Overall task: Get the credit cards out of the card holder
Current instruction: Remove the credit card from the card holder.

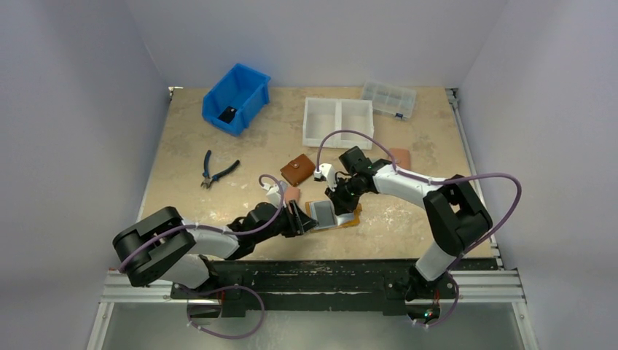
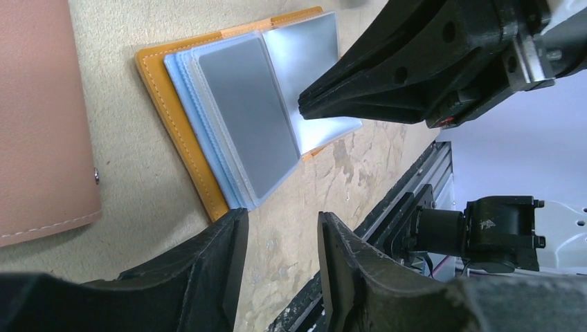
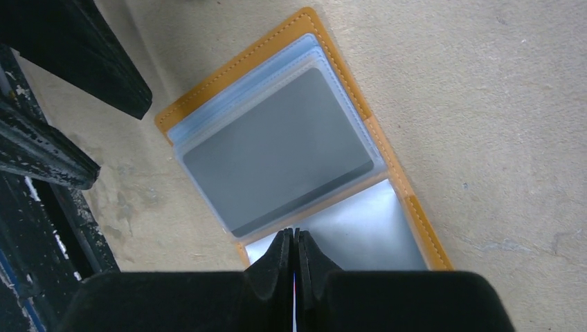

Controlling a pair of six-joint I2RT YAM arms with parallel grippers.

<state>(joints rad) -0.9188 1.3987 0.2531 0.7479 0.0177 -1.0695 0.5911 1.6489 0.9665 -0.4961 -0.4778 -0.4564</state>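
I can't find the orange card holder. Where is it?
In the top view the card holder lies open near the front edge of the table, mid-width, just right of the left gripper and under the right gripper.

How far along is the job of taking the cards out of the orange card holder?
Done: the card holder lies open, its sleeves exposed. In hand: the right gripper is shut at the sleeves' inner edge, and the open left gripper hovers at the holder's corner. Left: a grey card sits inside the top sleeve and no card lies loose in view, so the removal itself is not yet done.
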